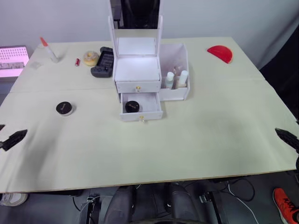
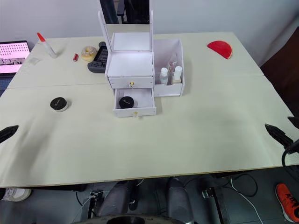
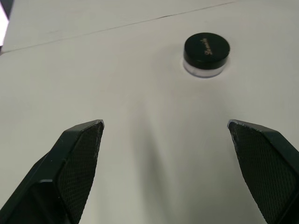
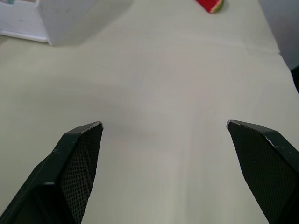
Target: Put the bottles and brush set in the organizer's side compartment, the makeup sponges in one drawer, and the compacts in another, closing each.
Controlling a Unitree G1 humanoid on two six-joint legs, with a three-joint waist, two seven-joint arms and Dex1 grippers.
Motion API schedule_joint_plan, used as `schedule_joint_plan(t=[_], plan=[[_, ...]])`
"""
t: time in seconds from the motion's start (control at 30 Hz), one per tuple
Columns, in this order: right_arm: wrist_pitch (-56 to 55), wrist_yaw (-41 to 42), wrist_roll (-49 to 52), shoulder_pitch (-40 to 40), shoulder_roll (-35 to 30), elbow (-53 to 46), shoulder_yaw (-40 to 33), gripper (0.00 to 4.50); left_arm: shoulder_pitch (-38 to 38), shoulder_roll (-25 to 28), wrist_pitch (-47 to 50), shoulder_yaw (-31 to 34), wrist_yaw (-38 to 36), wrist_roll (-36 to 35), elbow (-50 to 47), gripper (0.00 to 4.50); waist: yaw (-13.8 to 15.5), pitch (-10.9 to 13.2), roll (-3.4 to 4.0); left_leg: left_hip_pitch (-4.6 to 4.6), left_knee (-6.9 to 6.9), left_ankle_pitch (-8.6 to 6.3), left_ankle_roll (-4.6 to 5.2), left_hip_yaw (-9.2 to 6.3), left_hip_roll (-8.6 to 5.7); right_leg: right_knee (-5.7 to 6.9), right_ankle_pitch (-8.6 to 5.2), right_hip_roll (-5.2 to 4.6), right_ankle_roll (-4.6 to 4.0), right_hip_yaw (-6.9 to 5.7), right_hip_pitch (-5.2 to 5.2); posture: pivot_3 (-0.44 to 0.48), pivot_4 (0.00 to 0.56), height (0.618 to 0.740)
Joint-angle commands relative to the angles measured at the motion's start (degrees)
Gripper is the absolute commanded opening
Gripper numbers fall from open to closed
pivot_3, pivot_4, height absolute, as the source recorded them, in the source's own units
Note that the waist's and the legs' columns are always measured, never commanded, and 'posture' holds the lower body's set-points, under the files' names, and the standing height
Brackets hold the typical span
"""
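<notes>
— On the bench (image 1: 196, 140), where are the compacts now?

— One compact (image 1: 132, 107) lies inside the lower drawer (image 1: 141, 110) of the organizer (image 1: 138, 70), and this drawer is pulled out. The upper drawer (image 1: 138, 87) is closed. The other compact (image 1: 64, 108) sits on the bench, well to the left of the organizer.

— And the bottles?

— Two bottles (image 1: 176, 79) stand upright in the side compartment (image 1: 180, 58).

— What about the claws?

— The left claw (image 3: 166, 135) is spread wide and holds nothing; in its wrist view the loose compact is ahead of its fingers. The right claw (image 4: 163, 133) is also spread wide and empty, low at the right edge of the bench, well apart from the organizer.
</notes>
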Motion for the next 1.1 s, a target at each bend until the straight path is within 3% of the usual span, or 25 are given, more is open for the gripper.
schedule_joint_plan(t=[0.03,0.33,0.57,0.73,0.83,1.1], plan=[[-2.46,0.57,-0.06,-1.25,0.14,0.17,0.51,4.50,0.88,-0.72,-1.27,2.02,0.83,-1.51,-2.59,4.47,-0.05,-0.01,0.02,0.01,0.00,0.00,0.00,0.02,0.00,0.00,-0.01,-0.01,0.01,0.00,0.00,0.000,0.150,0.737],[-3.01,0.04,0.29,-1.86,0.53,-0.26,1.96,4.50,0.58,-1.62,-0.53,0.48,2.04,-3.24,-5.54,4.47,0.04,-0.02,0.02,0.00,0.00,-0.02,0.04,0.16,0.03,0.00,0.11,0.01,-0.18,0.00,-0.06,0.000,0.150,0.737],[1.54,-2.72,2.78,-3.87,-0.25,-8.44,3.18,4.50,-2.27,-2.30,1.26,-3.41,4.07,-4.32,-8.98,4.47,0.03,-0.02,0.03,0.00,0.02,-0.02,0.05,0.20,0.05,0.02,0.09,0.06,-0.14,0.00,-0.06,0.000,0.150,0.737],[8.68,-5.61,7.12,-11.65,-2.33,-19.08,9.54,4.50,-5.05,-5.06,3.50,-7.14,8.39,-4.44,-13.95,4.47,-0.26,-0.02,0.05,0.01,0.04,-0.01,0.06,0.19,0.13,0.05,0.14,0.14,-0.22,0.01,-0.07,0.000,0.150,0.737],[13.09,-6.59,11.05,-20.96,-2.97,-24.64,17.49,4.50,-5.93,-7.11,5.03,-8.89,11.66,-4.50,-16.85,4.47,-0.42,-0.02,0.04,0.00,0.04,-0.02,0.07,0.19,0.17,0.06,0.17,0.24,-0.26,0.01,-0.07,0.000,0.150,0.737],[18.23,-5.50,13.31,-41.44,1.58,-26.58,35.99,4.50,-9.13,-11.20,7.82,-11.37,22.48,-2.57,-19.78,4.47,0.10,-0.03,-0.05,-0.03,0.11,-0.02,0.07,0.13,0.28,0.08,0.24,0.50,-0.37,0.00,-0.07,0.000,0.150,0.737]])
